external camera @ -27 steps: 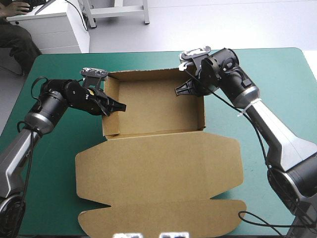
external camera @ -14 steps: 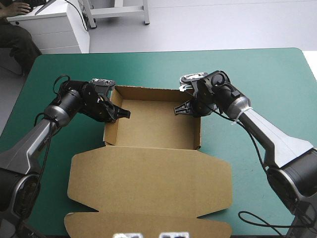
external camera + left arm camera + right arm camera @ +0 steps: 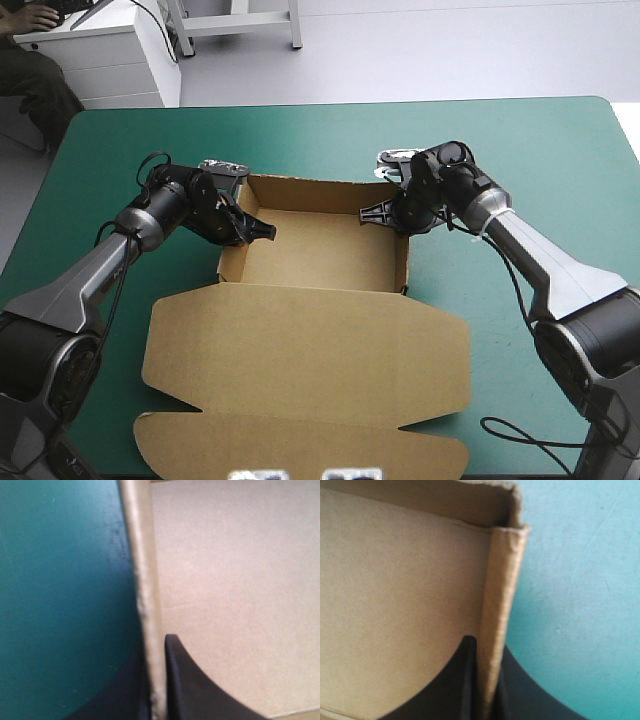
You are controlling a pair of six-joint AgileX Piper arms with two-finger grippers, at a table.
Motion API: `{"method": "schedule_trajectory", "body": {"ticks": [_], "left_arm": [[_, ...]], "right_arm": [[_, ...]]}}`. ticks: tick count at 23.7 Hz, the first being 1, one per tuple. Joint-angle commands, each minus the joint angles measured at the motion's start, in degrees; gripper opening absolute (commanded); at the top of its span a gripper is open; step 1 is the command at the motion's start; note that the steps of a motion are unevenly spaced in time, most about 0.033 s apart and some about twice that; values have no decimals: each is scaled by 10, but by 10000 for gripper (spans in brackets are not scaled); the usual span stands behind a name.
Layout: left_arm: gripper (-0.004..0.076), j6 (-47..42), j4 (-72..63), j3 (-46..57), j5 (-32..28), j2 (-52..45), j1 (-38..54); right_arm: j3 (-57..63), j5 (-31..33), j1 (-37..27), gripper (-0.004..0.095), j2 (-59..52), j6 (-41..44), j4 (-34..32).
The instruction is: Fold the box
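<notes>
The brown box (image 3: 315, 255) stands as an open tray in the middle of the teal-green table, its wide lid (image 3: 310, 350) lying flat toward the near edge. My left gripper (image 3: 250, 228) is shut on the box's left wall (image 3: 145, 590), one black finger (image 3: 200, 690) inside and one outside. At the opposite side my right gripper (image 3: 385, 213) is shut on the box's right wall (image 3: 502, 605), close to the far right corner (image 3: 512, 510). In both wrist views the wall runs straight up between the fingers, with the tray floor on one side and the cover on the other.
Bare teal-green cover (image 3: 560, 170) lies right of the box and beyond it (image 3: 300, 140). The lid's front flap (image 3: 300, 450) reaches almost to the near edge. A white cabinet (image 3: 90, 60) stands past the far left corner.
Both grippers and the tray shifted downward from earlier; the tray's walls stand more upright, and the lid has slid nearer the table's front edge.
</notes>
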Motion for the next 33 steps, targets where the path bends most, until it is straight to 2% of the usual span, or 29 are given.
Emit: {"method": "schedule_trajectory", "body": {"ticks": [1, 4, 7, 11, 12, 14, 18, 21, 24, 28, 33], "left_arm": [[-7, 14, -8, -14, -18, -18, -13], [-6, 15, 22, -14, -6, -18, -13], [-3, 16, 35, -14, 6, -18, -13], [37, 16, 39, -20, 32, -18, -13], [83, 16, 39, -27, 44, -18, -13], [153, 16, 39, -42, 53, -18, -13], [320, 16, 39, -79, 75, -18, -13], [436, 16, 39, -96, 81, -18, -13], [447, 16, 41, -117, 124, -18, -13], [445, -7, 41, -180, 216, -18, -13], [442, -15, 37, -211, 216, -47, -13]], "right_arm": [[-14, -36, 0, 0, -14, -19, 18], [-15, -42, 0, 7, -13, -19, 32], [-21, -30, 0, 68, -13, -5, 29], [-46, -2, 0, 283, -13, 0, 22], [-62, 6, 0, 394, -13, 0, 16], [-83, 23, 0, 468, -13, 0, 12], [-116, 84, 0, 474, -13, 0, -31], [-133, 117, 0, 472, -13, 0, -27], [-158, 117, 0, 472, -14, -1, 1], [-195, 117, 0, 472, -23, -2, 28], [-199, 117, 0, 472, -48, -2, 25]]}}
